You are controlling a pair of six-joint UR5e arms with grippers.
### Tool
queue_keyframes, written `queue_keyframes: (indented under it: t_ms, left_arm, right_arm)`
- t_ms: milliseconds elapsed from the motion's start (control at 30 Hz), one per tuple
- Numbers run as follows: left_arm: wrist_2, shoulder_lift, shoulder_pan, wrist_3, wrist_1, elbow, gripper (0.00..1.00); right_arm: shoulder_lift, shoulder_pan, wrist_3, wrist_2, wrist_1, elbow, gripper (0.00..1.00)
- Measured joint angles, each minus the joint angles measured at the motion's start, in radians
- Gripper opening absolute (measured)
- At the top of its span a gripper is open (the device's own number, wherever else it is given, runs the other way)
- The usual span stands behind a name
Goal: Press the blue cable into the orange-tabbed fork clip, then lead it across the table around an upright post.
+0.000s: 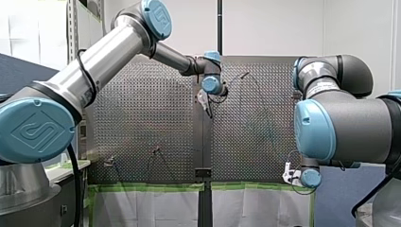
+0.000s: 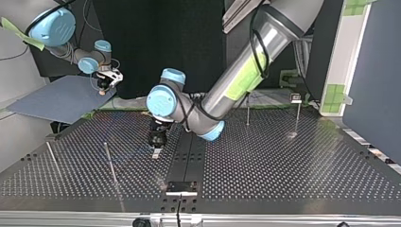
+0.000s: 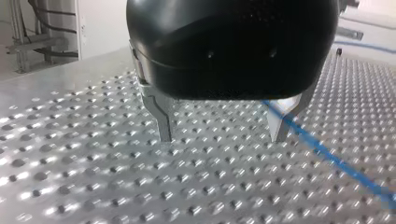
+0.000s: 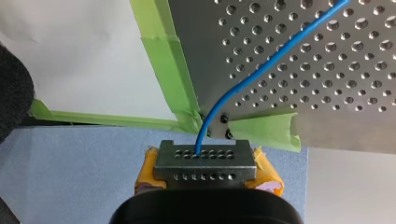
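Cable (image 4: 243, 86) end is sitting clamped in my right end effector (image 4: 205, 158), yellow pads pressing from both sides on the perforated metal block it runs into. That end effector is hanging just off the tabletop (image 4: 327, 70) corner, above a blue sheet (image 2: 56, 101). From the grip the cable is running up to the taped corner, then curving away across the perforations.

My left end effector (image 3: 222, 137) is hovering low over mid-tabletop, metal fingers (image 3: 164, 126) spread apart, holding nothing. Cable is lying on the surface and passing one fingertip, its long axis slanting away to that side. Cannot tell whether it is passing inside the gap or just outside.

Judgement: left arm is the nearer one to the free run of cable. The coming move is depending on getting that slanted line centred between the fingers, so a sideways shift or wrist turn is looking necessary.

Posts (image 2: 248, 112) are standing on both sides of the left end effector in the top view. Orange-tabbed clip is not showing clearly in any view.
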Motion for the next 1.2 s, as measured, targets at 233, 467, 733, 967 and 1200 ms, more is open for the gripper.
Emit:
queue_keyframes:
  t_ms: [233,467,733,967,1200]
  left_arm:
    - [0.016,0.002,-0.012,-0.039,0.017,-0.06,1.0]
    - [-0.004,0.041,0.005,-0.05,0.056,-0.123,1.0]
    - [0.01,0.116,0.023,-0.059,0.131,-0.199,1.0]
    - [0.045,0.184,0.015,-0.048,0.199,-0.267,1.0]
    - [0.044,0.239,0.014,-0.005,0.255,-0.322,1.0]
  right_arm:
    - [0.0,0.005,-0.002,0.0,0.0,0.0,0.0]
    - [0.0,0.006,-0.003,-0.002,0.0,0.0,0.0]
    - [0.0,0.008,-0.003,-0.002,0.0,-0.002,0.0]
    - [0.0,0.009,-0.003,-0.002,0.0,-0.003,0.0]
    - [0.0,0.012,-0.003,-0.002,0.0,-0.003,0.0]
